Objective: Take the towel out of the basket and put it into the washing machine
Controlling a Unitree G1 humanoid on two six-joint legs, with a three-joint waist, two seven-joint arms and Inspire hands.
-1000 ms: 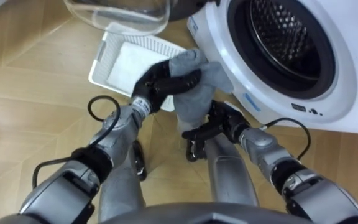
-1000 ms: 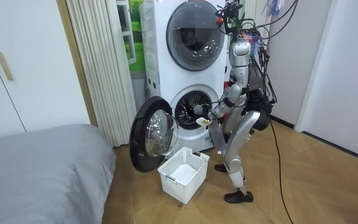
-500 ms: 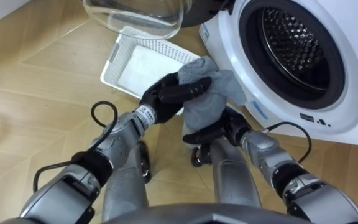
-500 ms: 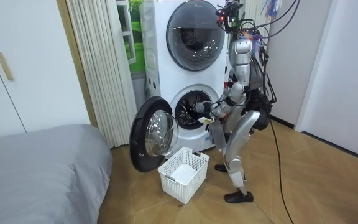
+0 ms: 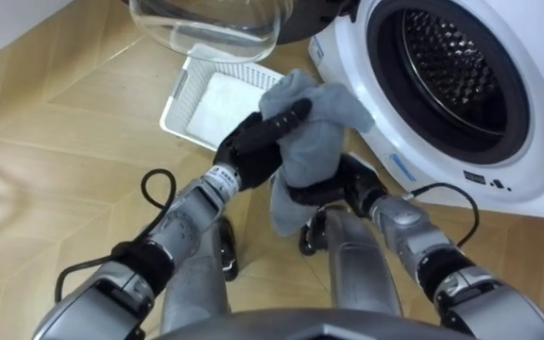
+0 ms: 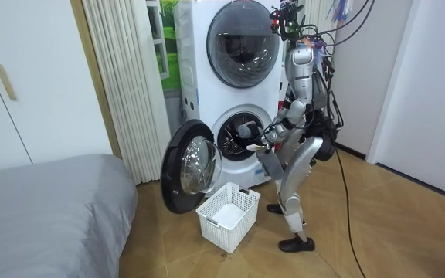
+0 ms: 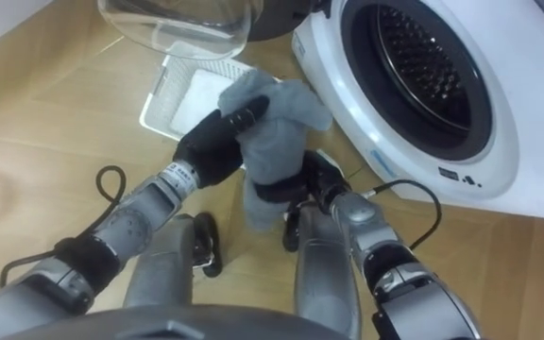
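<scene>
Curling the left hand round the top of the grey towel and clutching it underneath with the right hand. Holding it bunched between both, with the washing machine opening just right of the hands, not in yet.

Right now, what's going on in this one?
The robot stands at the lower washing machine, holding a grey towel in both hands. The left hand grips the towel near its top, and the right hand grips its lower part. The towel is just outside the drum opening, not yet inside. A white laundry basket sits on the floor by the open door.
</scene>
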